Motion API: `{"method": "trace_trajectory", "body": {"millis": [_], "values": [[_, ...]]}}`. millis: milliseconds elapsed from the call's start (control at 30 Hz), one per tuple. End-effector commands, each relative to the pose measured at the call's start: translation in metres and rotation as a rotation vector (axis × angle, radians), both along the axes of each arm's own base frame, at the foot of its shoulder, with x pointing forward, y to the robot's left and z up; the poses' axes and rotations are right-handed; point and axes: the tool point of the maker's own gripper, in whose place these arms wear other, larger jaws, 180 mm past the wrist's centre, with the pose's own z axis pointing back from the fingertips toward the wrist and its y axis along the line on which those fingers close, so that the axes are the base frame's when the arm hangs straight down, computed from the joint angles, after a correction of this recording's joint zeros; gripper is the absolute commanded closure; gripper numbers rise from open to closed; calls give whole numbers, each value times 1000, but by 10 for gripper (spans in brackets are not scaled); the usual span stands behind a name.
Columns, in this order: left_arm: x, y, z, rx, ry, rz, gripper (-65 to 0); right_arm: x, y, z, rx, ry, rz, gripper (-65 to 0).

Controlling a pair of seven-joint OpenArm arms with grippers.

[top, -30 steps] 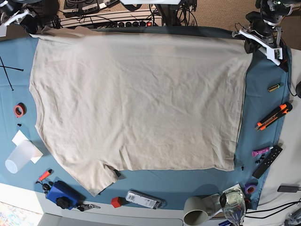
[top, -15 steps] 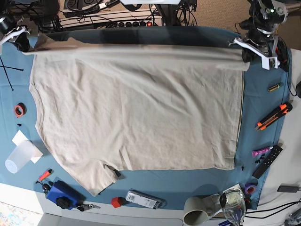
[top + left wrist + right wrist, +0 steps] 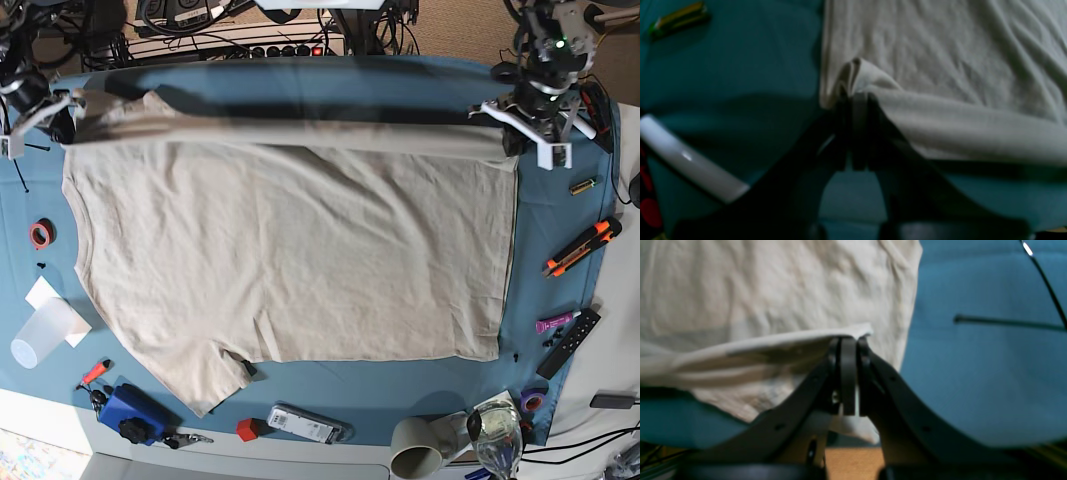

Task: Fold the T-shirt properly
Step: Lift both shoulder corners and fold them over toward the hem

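The beige T-shirt (image 3: 290, 250) lies spread on the teal table cloth (image 3: 560, 200). Its far edge is lifted off the cloth and stretched taut between my two grippers. My left gripper (image 3: 497, 130) is shut on the shirt's far right corner; in the left wrist view (image 3: 855, 96) a bunched fold of fabric (image 3: 853, 71) sticks out above its closed fingertips. My right gripper (image 3: 62, 112) is shut on the far left corner; in the right wrist view (image 3: 848, 340) the shirt's edge (image 3: 790, 340) is pinched in its fingers. One sleeve (image 3: 195, 375) lies flat at the near left.
Right of the shirt lie a small green-yellow item (image 3: 583, 185), an orange box cutter (image 3: 580, 248), a pink marker (image 3: 556, 322) and a black remote (image 3: 570, 342). At the left are a red tape roll (image 3: 41, 234) and a plastic cup (image 3: 42, 335). Near the front edge lie a blue tool (image 3: 132, 412), a white remote (image 3: 305, 424) and a mug (image 3: 415, 447).
Both grippers have lifted the shirt's far edge off the cloth and carried it toward the near side, so bare teal cloth shows behind it. The rest of the shirt has not moved.
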Motion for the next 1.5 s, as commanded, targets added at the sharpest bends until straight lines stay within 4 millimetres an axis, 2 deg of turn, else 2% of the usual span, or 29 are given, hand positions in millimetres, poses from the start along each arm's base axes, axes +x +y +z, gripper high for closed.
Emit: {"method": "trace_trajectory", "body": {"millis": [0,167,300,567,733,867,1000,1200,1400,1467], "values": [[7,0,9,19,-40,-7,0,13,-3,14,-29,-50,15,0],[23,10,20,63,-95,42,0,30,-7,22,-62,-97,12,0],[35,7,25,56,-129,33,0,42,-14,32,-97,-141,-11,0],[65,-14,-4,-6,-96,-33,0,56,-22,43,-140,-185,-36,0],[92,-11,5,-7,-141,-30,0,58,-22,43,-146,-189,-35,0],[107,3,19,49,-178,-42,0,67,-7,29,-179,-146,25,0],[113,13,24,75,-185,-55,0,88,6,22,-237,-139,60,0],[120,3,13,45,-183,-104,0,122,15,26,-288,-151,83,0],[136,-9,-1,61,-148,-142,0,140,4,-8,-164,-99,20,0],[144,-8,1,72,-156,-142,0,147,2,-11,-138,-117,4,0]]}}
